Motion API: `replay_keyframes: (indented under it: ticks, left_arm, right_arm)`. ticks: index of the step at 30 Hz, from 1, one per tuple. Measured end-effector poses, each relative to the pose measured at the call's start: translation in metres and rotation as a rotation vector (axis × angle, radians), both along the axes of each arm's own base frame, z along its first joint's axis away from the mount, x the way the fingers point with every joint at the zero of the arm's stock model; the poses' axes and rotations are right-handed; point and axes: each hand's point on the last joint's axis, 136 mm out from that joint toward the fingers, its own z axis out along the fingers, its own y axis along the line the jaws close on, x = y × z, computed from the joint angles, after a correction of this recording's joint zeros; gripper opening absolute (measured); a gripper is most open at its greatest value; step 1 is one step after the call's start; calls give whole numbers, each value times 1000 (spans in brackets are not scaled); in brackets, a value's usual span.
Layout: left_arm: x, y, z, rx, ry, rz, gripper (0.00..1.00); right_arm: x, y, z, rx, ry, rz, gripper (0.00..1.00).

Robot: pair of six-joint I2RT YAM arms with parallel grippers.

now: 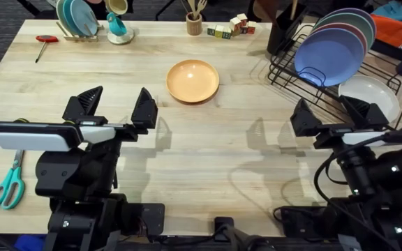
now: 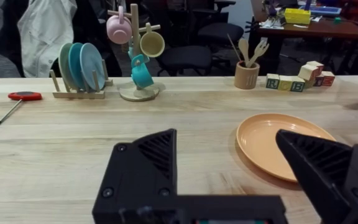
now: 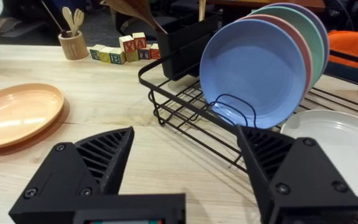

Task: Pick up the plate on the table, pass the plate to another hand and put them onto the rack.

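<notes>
The peach-orange plate (image 1: 192,81) lies flat on the wooden table (image 1: 201,160), near the middle toward the back; it also appears in the left wrist view (image 2: 278,144) and the right wrist view (image 3: 16,114). My left gripper (image 1: 117,106) hovers open in front and to the left of the plate, nothing between its fingers. My right gripper (image 1: 330,111) is open too, just in front of the black wire rack (image 1: 292,70). The rack (image 3: 185,106) holds several upright plates, a lavender-blue one (image 3: 253,73) in front.
A white plate (image 1: 372,97) lies in the rack. Along the back edge stand a small wooden holder with teal plates (image 1: 75,19), a mug tree (image 1: 119,24), a utensil cup (image 1: 195,22) and letter blocks (image 1: 230,28). A red screwdriver (image 1: 45,40) and teal scissors (image 1: 7,185) lie at left.
</notes>
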Motion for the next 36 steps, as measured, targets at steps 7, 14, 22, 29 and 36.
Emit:
replay_keyframes:
  ticks: [7, 14, 22, 29, 36]
  left_arm:
    - [0, 0, 0, 0, 0, 0, 993]
    - [0, 0, -6, 0, 24, 0, 993]
    - [-2, 0, -17, 1, 80, 0, 993]
    - [-18, 1, 2, 2, 208, 5, 993]
    - [-11, 0, 70, 2, 223, 2, 993]
  right_arm:
    - [-1, 0, -3, 0, 17, 0, 996]
    - [-1, -1, -3, 0, 17, -5, 996]
    - [-2, -3, -2, -2, 31, -16, 996]
    - [-18, -7, -3, -9, 214, -38, 993]
    - [-16, -8, 55, -18, 279, -43, 995]
